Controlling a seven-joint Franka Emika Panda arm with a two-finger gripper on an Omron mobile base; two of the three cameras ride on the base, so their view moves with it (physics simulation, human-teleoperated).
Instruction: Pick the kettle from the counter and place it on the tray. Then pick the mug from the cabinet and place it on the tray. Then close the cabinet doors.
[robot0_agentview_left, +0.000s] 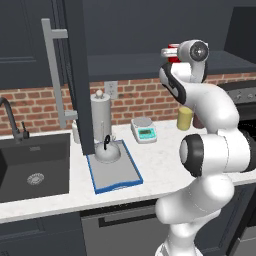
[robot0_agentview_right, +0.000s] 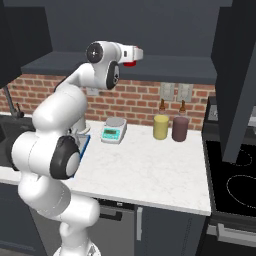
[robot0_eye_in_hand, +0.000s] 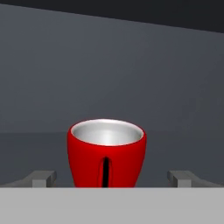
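Kettle (robot0_agentview_left: 107, 148) sits on the tray (robot0_agentview_left: 125, 176), toward its back end, black handle up. Tray lies on the counter (robot0_agentview_left: 155, 162) just right of the sink (robot0_agentview_left: 35, 165). I count the first step as done.

Second step is in hand. Arm is raised to the cabinet (robot0_agentview_right: 150, 65), hand reaching in at shelf level. In the hand view the mug (robot0_eye_in_hand: 106, 153) stands upright on the dark shelf, straight ahead, handle turned toward me. The gripper (robot0_eye_in_hand: 111, 177) has its jaws spread wide, one fingertip on each side of the mug with clear space between tip and red wall both sides. Not touching, nothing held. From the right base view a bit of red shows just past the end of the hand, so the mug is right at the tips.

Left to do, as I judge it: advance a little so the fingers bracket the body, close, lift clear of the shelf, carry down to the tray. Free tray space is in front of the kettle; that looks like the spot.

Doors (robot0_agentview_left: 75, 75) not yet closed: the left one stands swung out over the kettle and tray, bar handle (robot0_agentview_left: 54, 70) facing the sink, and a second one (robot0_agentview_right: 235, 75) hangs open on the right over the stove (robot0_agentview_right: 232, 175). Both remain after the mug.

Scale (robot0_agentview_left: 144, 130) and two canisters (robot0_agentview_right: 170, 127) stand along the brick wall, out of the path.
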